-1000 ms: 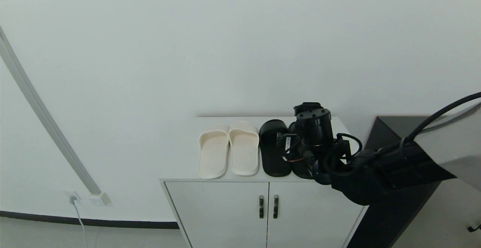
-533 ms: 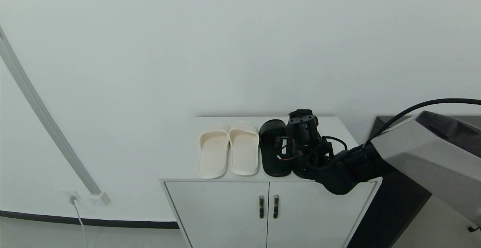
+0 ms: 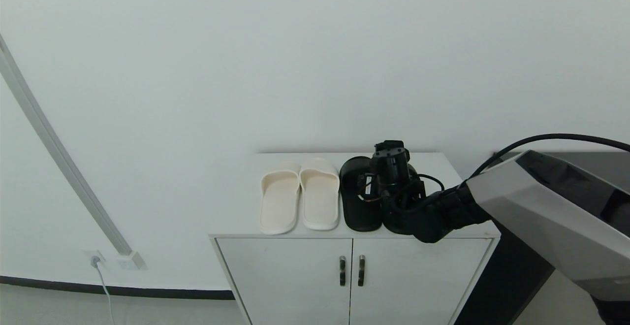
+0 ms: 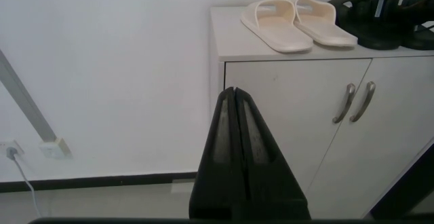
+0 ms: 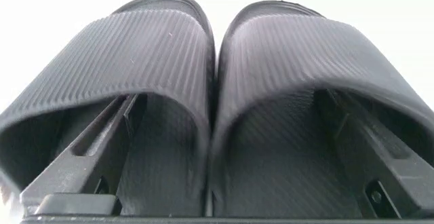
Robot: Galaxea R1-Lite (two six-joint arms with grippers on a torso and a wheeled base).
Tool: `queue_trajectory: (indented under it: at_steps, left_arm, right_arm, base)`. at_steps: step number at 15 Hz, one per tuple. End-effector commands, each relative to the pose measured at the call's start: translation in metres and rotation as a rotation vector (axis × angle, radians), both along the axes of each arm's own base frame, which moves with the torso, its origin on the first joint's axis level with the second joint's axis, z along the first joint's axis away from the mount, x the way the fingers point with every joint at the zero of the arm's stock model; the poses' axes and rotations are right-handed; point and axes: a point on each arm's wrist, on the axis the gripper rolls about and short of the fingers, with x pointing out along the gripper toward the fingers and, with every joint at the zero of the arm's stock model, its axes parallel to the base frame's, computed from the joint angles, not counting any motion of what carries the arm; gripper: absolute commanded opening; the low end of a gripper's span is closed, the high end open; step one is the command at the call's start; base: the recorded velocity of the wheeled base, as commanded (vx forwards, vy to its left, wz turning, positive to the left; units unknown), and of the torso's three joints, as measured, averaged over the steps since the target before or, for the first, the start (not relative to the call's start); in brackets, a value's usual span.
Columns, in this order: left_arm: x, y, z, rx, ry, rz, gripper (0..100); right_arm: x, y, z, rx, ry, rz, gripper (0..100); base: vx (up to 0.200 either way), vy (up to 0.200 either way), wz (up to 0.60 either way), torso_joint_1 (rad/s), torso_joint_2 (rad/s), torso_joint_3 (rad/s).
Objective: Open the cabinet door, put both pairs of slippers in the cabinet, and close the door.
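**Head view.** Right gripper (image 3: 386, 187): on the cabinet (image 3: 285, 276) top, towards its right end, set down over the black slippers (image 3: 359, 197). From here I cannot read its fingers.
- Black slippers: side by side at the right of the cabinet top, the right one mostly under the wrist.
- White slippers (image 3: 300, 197): a pair just left of the black pair on the same top, untouched.
- Doors: both shut. The handles (image 3: 350, 271) meet at the cabinet's middle seam.

**Left wrist view.** Left gripper (image 4: 234, 142): fingers pressed together, holding nothing. It sits low in front of the cabinet, off its left corner and well apart from the handles (image 4: 356, 102). White slippers (image 4: 298, 24) and black slippers (image 4: 376, 30) show on the cabinet (image 4: 285, 115) top above it.

**Right wrist view.** Right gripper (image 5: 227, 102): fingers spread, one pushed under the strap of each of the black slippers (image 5: 163, 54). The two inner strap walls stand touching between the fingers, not yet pinched.

**Handling, my judgement.**
- The black slippers look like moulded foam or rubber: light, springy, with a ribbed surface that should grip rather than slip. Nothing about them is fragile.
- I would take hold at those two inner strap walls, squeezed together, so the pair lifts as one.
- The soles may sag and swing from the straps.
- The doors are shut, so the cabinet has to be opened before the pair can go in.
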Motion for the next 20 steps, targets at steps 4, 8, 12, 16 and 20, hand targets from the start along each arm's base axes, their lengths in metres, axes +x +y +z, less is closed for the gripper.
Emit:
queue_trajectory:
  at_steps: [4,8,12,16,20]
  left_arm:
    - [0.000,0.000,0.000,0.000,0.001,0.000,0]
    - [0.000,0.000,0.000,-0.002,0.002,0.002,0]
    - [0.000,0.000,0.000,0.000,0.001,0.000,0]
    - [0.000,0.000,0.000,0.000,0.001,0.000,0]
    - [0.000,0.000,0.000,0.003,0.001,-0.001,0]
  right_arm:
    - [0.006,0.003,-0.004,-0.003,0.003,-0.002,0]
    - [0.005,0.002,-0.002,-0.005,0.001,-0.011,0]
    - [-0.012,-0.008,0.021,0.003,-0.011,-0.009,0]
    - [-0.063,-0.037,0.059,-0.005,-0.024,0.033,0]
    - [-0.134,-0.060,0.064,-0.053,-0.048,0.280,0]
  base:
    - [0.000,0.000,0.00,0.000,0.00,0.000]
    - [0.000,0.000,0.00,0.000,0.00,0.000]
    - [0.000,0.000,0.00,0.000,0.00,0.000]
    - [0.000,0.000,0.00,0.000,0.00,0.000]
    - [0.000,0.000,0.00,0.000,0.00,0.000]
